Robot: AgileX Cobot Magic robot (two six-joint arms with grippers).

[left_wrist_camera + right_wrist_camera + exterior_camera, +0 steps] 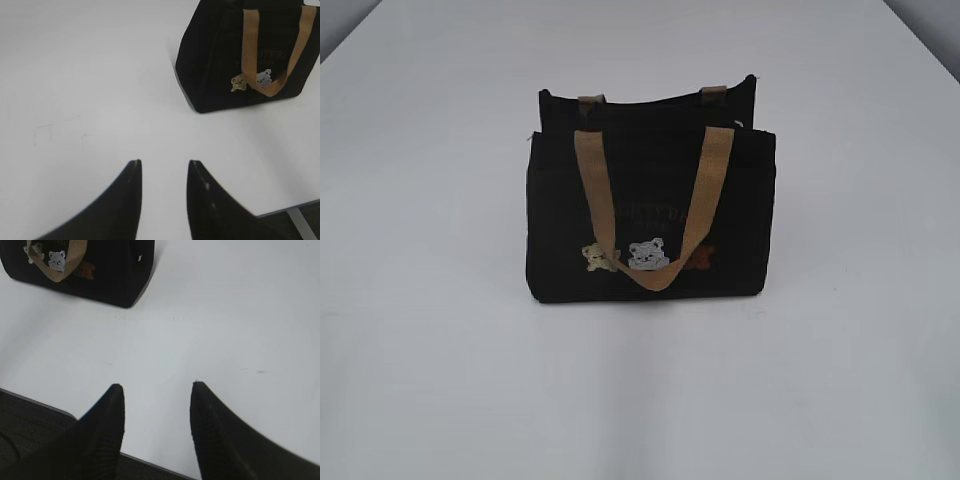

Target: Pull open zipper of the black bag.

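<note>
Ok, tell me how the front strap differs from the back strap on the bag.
The front strap hangs down over the bag's face in a long loop; the back strap shows only two short stubs at the rear top edge. The front strap crosses the patches; the back strap touches none. Both are tan.

Left gripper (164, 167) at lower centre of the left wrist view — two dark tapered fingers (127, 200) parted, nothing between them. Right gripper (156, 390) at bottom centre of its wrist view, jaws spread wider, empty. Neither arm appears in the exterior view.
</note>
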